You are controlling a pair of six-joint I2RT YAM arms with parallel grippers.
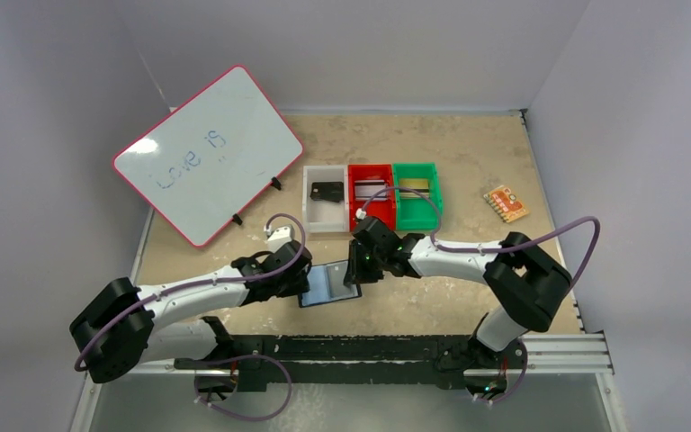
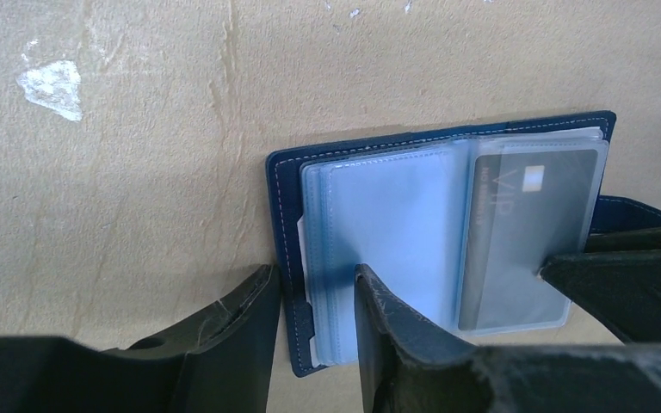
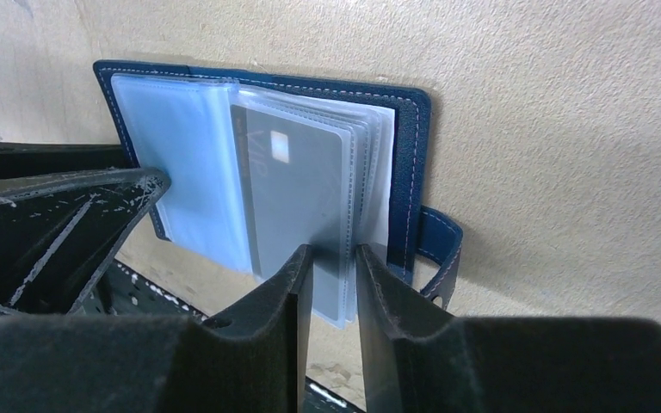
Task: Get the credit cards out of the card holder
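Observation:
The navy card holder [image 1: 328, 284] lies open on the table between both grippers, its pale blue plastic sleeves [image 2: 387, 215] showing. A grey credit card [image 2: 516, 232] marked VIP sits in a clear sleeve on its right half. My left gripper [image 2: 314, 280] straddles the holder's left edge with its jaws apart: one finger rests on the table outside the cover, the other on the blue sleeve. My right gripper [image 3: 334, 251] is slightly open astride the right edge of the grey credit card [image 3: 297, 189] in its sleeve. The snap tab [image 3: 439, 249] hangs beside it.
Behind the holder stand a white bin [image 1: 326, 196], a red bin [image 1: 371, 193] and a green bin [image 1: 417, 191], each holding a flat item. An orange patterned piece [image 1: 506, 202] lies at the right. A pink-rimmed whiteboard [image 1: 207, 153] leans at the back left.

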